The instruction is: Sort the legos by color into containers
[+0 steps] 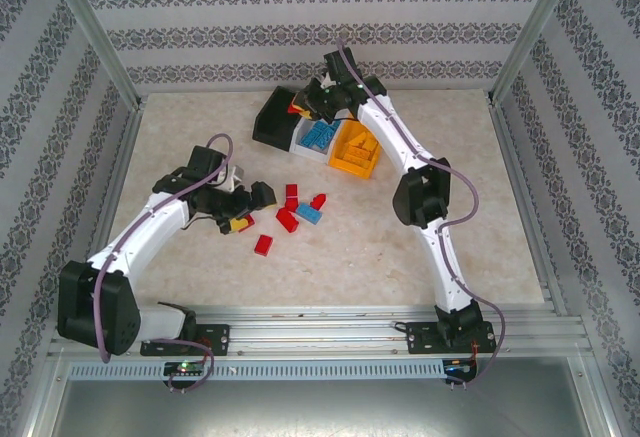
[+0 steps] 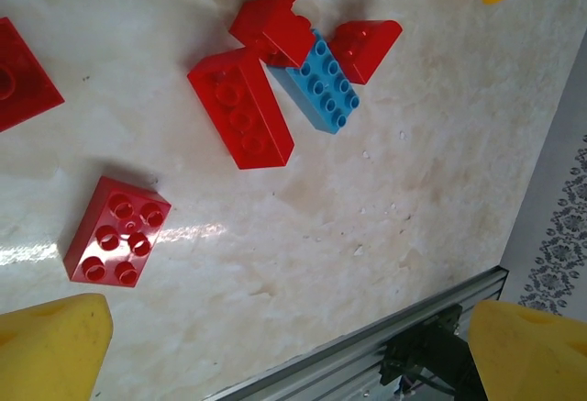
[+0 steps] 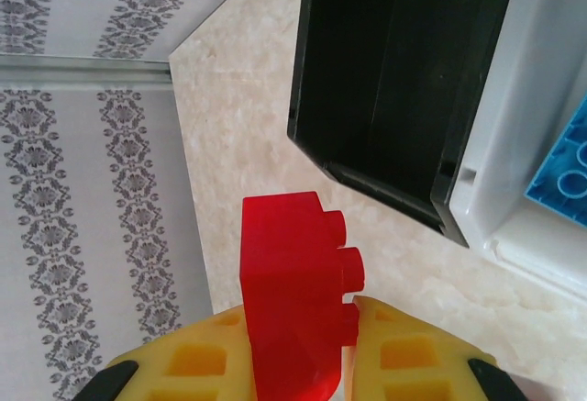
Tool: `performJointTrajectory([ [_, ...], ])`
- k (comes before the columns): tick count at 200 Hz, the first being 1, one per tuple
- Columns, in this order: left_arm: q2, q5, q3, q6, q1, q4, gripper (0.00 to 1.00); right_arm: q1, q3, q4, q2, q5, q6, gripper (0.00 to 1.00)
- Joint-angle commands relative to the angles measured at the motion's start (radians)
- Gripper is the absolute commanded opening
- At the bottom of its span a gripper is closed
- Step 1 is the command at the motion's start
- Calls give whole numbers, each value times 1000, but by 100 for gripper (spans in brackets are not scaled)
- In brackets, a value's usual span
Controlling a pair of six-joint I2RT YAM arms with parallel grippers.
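My right gripper (image 3: pixel 298 317) is shut on a red lego (image 3: pixel 293 291), held above the table beside the black container's (image 3: pixel 394 80) near corner. From above, this gripper (image 1: pixel 305 107) hangs at the black container (image 1: pixel 270 122), which stands in a row with the white container (image 1: pixel 303 140) and the orange container (image 1: pixel 352 162). Blue legos (image 1: pixel 320 135) lie in the white one. My left gripper (image 1: pixel 252 209) is open and empty over loose legos: a red square brick (image 2: pixel 116 231), a long red brick (image 2: pixel 240 107) and a blue brick (image 2: pixel 323 84).
More red bricks (image 2: pixel 365 48) cluster round the blue one. A red brick (image 2: pixel 23 75) lies at the left edge of the left wrist view. The metal rail (image 1: pixel 320 319) runs along the table's near edge. Patterned walls (image 1: pixel 320 27) close the back and sides.
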Motion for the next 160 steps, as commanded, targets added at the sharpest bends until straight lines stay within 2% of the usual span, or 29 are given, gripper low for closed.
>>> performJointTrajectory([
  [1,-32,-22,3,30,16,-74,100,-5,77,59,62,-28,53,17],
  [69,-112,-54,-47,32,17,-168,100,-6,181,283,235,-1,186,22],
  [91,-124,-65,-46,46,17,-201,100,-10,255,351,302,11,236,30],
  [104,-130,-71,-41,56,20,-223,100,-14,255,398,314,15,258,47],
  [109,-134,-77,-36,61,21,-233,100,-16,255,406,316,21,260,51],
  [160,-155,-122,0,93,26,-278,100,-16,239,370,244,14,199,54],
])
